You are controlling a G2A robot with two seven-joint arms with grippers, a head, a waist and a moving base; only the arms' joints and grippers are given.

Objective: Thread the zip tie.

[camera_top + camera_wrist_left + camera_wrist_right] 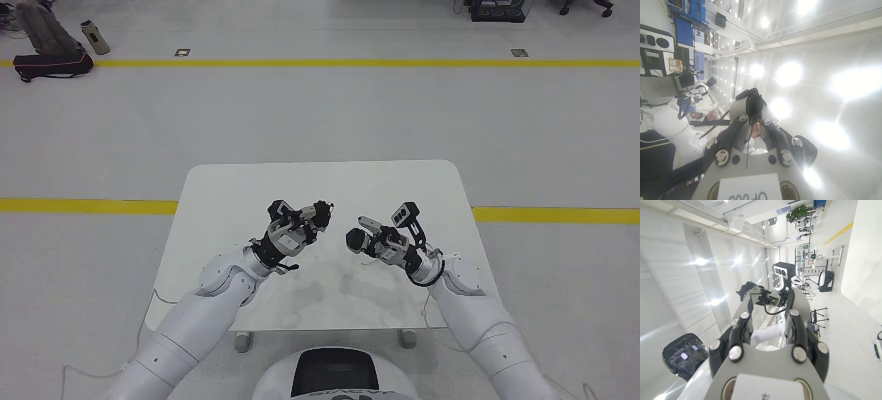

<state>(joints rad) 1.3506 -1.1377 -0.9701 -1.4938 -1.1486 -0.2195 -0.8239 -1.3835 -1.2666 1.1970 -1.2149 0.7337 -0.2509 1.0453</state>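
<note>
Left gripper (753,99) pinches the zip tie (747,151) above the table (400,185); right gripper (770,298) spread alongside; likely pre-threading; next, align tail with head.

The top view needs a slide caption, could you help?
Left gripper and right gripper face each other over the white table.

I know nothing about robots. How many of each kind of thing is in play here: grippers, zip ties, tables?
Grippers: 2, the left gripper shut on the tie and the right gripper open
Zip ties: 1, a thin black zip tie
Tables: 1, a white table
Total: 4
</note>
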